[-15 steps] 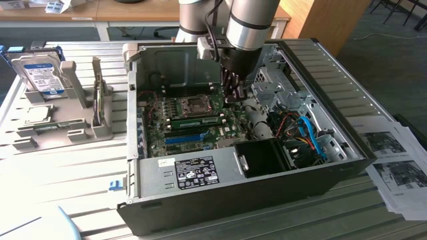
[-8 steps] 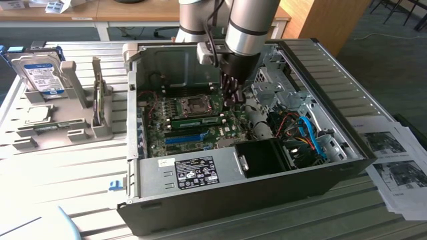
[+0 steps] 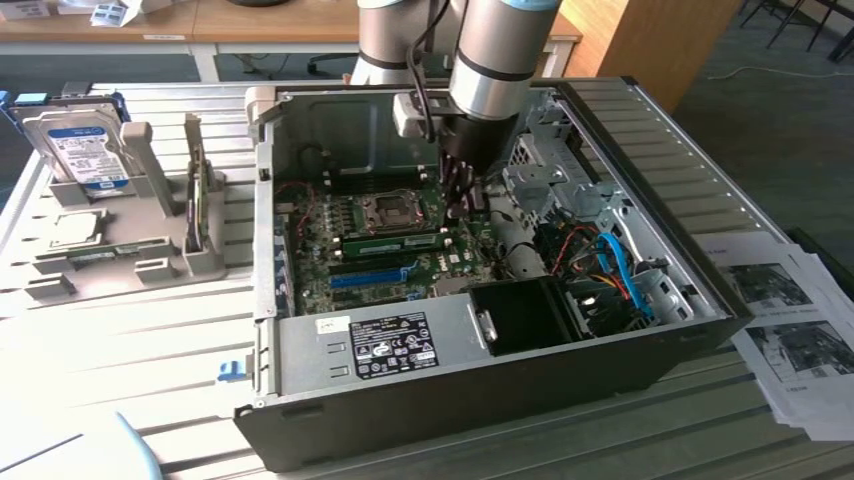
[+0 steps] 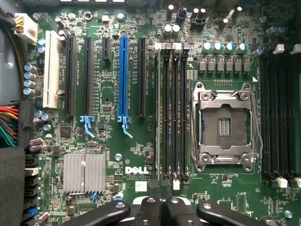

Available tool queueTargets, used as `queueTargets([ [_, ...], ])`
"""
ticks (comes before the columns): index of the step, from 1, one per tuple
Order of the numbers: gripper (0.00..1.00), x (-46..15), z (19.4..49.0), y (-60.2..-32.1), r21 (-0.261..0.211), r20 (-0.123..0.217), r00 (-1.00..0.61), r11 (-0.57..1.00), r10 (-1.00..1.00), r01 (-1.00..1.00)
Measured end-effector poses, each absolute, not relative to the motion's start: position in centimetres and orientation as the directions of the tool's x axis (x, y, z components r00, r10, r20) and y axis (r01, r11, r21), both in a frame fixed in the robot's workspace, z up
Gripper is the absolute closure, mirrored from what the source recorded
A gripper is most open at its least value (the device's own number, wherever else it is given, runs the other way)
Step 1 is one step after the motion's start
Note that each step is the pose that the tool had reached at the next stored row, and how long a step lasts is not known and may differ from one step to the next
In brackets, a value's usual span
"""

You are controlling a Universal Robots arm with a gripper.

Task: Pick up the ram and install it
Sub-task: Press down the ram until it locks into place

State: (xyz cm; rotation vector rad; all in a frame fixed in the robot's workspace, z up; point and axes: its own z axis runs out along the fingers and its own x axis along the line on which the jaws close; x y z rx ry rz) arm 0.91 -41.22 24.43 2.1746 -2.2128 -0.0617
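Now 1 hand (image 4: pixel 160 192), closed tight, near 1 ram (image 3: pixel 394 241) on mobo (image 4: pixel 244 188).

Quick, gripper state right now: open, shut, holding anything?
Gripper: shut, over the memory slots; whether it grips anything cannot be told.

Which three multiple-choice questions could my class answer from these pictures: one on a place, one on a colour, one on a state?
1. The green memory stick lies:
A on the floor; B on the board inside the computer case; C in a drawer.
2. The long slot between the black slots is:
A red; B blue; C yellow.
3. The computer case is:
A open; B closed; C wrapped in plastic.

Answers:
1 B: the stick sits beside the processor socket.
2 B: it is bright blue along its whole length.
3 A: the board shows through the open side.
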Motion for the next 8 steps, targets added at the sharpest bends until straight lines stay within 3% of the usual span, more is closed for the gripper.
queueTargets([
  [8,0.91,0.81,24.36,-41.21,0.055,-0.001,-0.017,0.017,-1.000,-0.998],
])
